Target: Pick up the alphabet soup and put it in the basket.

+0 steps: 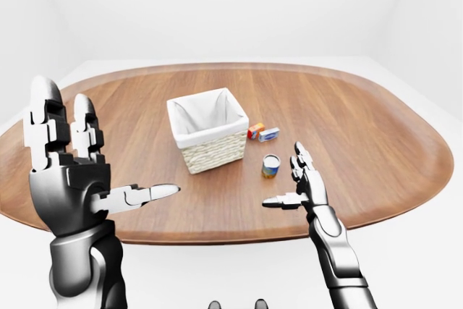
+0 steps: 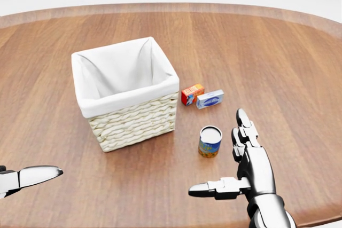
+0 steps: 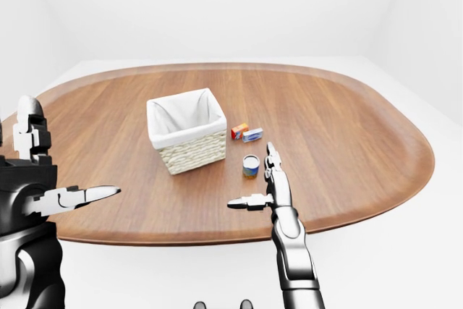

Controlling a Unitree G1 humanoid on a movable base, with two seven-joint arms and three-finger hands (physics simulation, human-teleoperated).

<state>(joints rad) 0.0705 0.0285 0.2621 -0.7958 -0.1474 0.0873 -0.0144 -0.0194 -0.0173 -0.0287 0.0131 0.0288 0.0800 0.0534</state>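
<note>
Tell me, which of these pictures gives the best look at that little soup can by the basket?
The head view: the alphabet soup looks largest there, standing upright with its pale lid and label clear, just left of the open right hand and right of the basket. The two eye views show the same can much smaller, its label hard to make out.

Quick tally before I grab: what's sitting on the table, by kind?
Baskets: 1, the wicker basket with white liner.
Cans: 1, the alphabet soup, upright.
Small boxes: 2, an orange box and a blue-and-white box, side by side.
Total: 4.
</note>
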